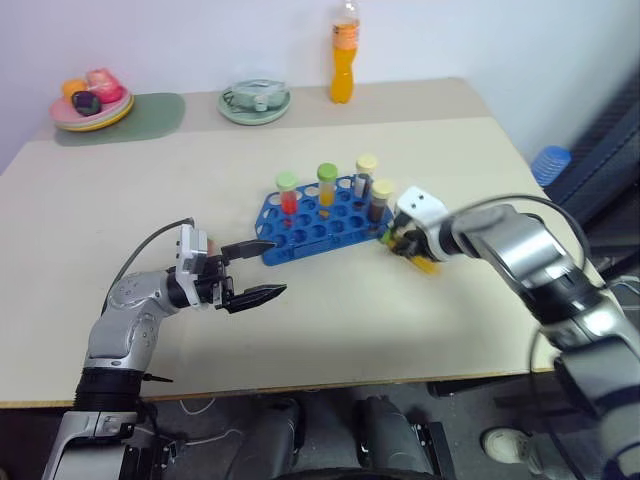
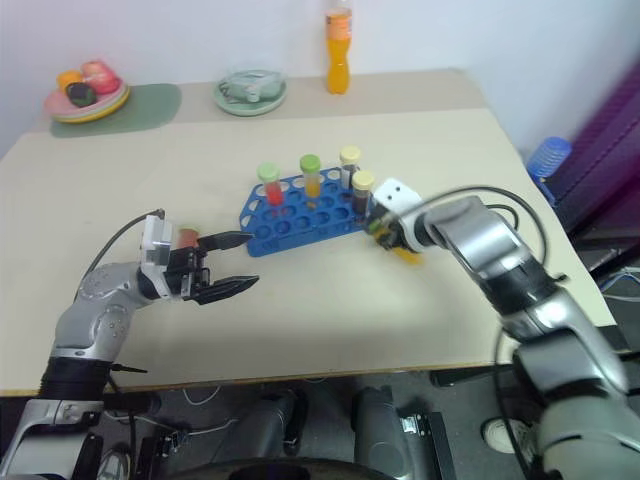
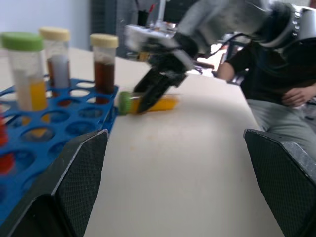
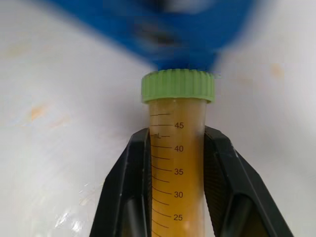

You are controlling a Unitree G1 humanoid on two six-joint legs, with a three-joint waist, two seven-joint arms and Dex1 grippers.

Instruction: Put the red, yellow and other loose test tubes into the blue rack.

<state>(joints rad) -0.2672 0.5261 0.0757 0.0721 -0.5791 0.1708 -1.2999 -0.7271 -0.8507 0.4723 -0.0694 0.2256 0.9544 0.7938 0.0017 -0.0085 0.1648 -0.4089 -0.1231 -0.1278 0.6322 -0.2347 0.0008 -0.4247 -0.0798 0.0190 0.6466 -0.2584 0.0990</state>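
Beside the rack (image 1: 318, 215), the right gripper (image 4: 175, 163) clamps a flat-lying tube (image 4: 177, 163) marked 25–45 mL, cap toward the rack; left gripper (image 1: 262, 270) gapes.

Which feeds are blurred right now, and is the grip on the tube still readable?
Right wrist view: the blue plastic rack is smeared out of focus, while the green-capped tube of yellow liquid stays sharp between the right gripper fingers, so the grip is readable. Left wrist view: the right gripper and the lying tube look soft. Left eye view: evenly lit, the left gripper crisp.
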